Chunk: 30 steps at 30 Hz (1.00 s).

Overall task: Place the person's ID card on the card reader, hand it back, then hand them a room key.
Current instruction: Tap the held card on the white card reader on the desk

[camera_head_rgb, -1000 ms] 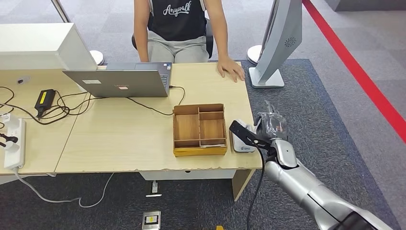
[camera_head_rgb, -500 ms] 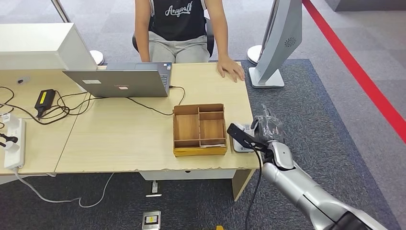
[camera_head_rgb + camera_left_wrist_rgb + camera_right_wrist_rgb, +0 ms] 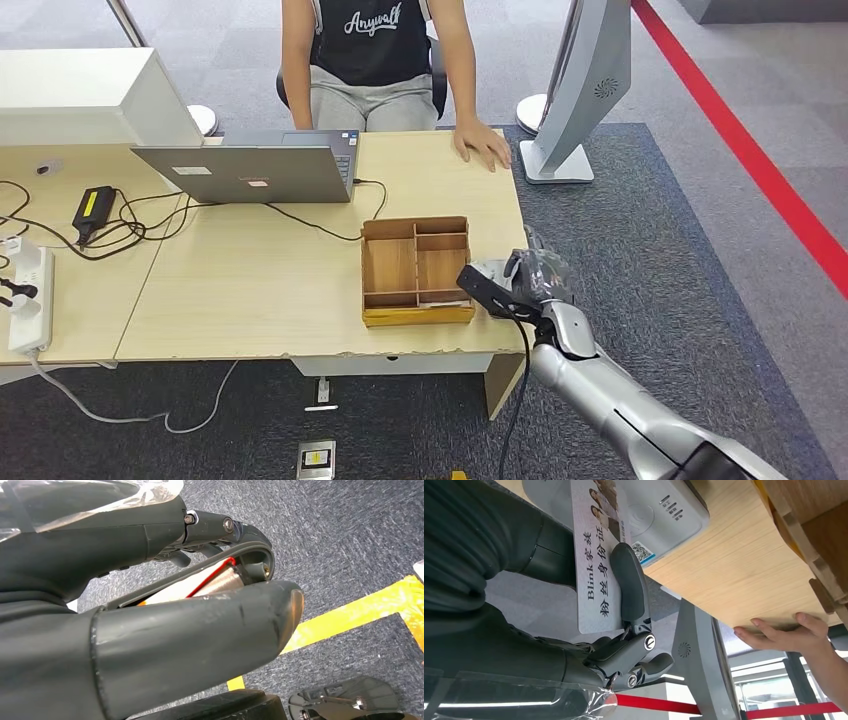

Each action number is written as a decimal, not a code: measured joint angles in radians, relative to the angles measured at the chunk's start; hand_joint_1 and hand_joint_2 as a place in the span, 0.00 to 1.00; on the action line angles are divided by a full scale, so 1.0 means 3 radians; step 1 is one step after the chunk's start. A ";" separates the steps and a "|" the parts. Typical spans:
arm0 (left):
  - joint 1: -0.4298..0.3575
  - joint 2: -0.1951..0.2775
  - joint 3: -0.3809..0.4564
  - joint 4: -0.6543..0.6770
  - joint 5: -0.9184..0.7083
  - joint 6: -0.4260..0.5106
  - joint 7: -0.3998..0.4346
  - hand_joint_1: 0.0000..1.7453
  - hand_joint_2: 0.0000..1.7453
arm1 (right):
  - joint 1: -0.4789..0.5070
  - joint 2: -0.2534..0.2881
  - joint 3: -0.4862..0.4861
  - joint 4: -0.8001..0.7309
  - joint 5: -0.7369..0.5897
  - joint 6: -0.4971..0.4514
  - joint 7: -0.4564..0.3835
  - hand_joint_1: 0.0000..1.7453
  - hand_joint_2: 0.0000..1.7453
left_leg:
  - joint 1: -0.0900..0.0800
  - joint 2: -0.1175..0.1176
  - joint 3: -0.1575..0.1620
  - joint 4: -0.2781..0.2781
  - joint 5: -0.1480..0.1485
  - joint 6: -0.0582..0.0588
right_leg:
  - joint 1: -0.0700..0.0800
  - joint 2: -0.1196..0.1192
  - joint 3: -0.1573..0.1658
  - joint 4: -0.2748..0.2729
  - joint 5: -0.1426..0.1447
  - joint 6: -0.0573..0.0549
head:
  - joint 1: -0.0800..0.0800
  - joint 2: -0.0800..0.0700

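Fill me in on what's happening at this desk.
The right robot hand holds the person's ID card over the white card reader near the table edge, beside the wooden tray. Whether the card touches the reader yet is unclear. The person sits across the table with one hand flat on it. The left robot hand hangs over the floor with something pale tucked behind its fingers.

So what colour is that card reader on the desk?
Light grey card reader, clearest in the right wrist view.
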 joint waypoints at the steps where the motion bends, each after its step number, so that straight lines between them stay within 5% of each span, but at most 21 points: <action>1: 0.0000 0.0000 0.0000 0.0000 0.0000 0.0000 0.0000 0.00 0.00 | 0.0000 0.0010 0.0000 0.0009 -0.0001 0.0000 0.0000 1.00 1.00 | 0.0000 0.0000 0.0000 0.0000 0.0000 0.0000 | 0.0000 0.0000 0.0000 0.0000 0.0000 0.0000 | 0.0000 0.0000; 30: 0.0002 0.0000 0.0000 -0.0004 0.0030 0.0065 0.0023 0.00 0.00 | 0.0003 0.0144 -0.0001 0.0320 -0.0188 -0.0078 -0.0079 1.00 1.00 | 0.0001 0.0001 0.0011 0.0000 0.0000 0.0000 | 0.0001 0.0002 0.0006 -0.0001 0.0001 -0.0001 | 0.0000 0.0000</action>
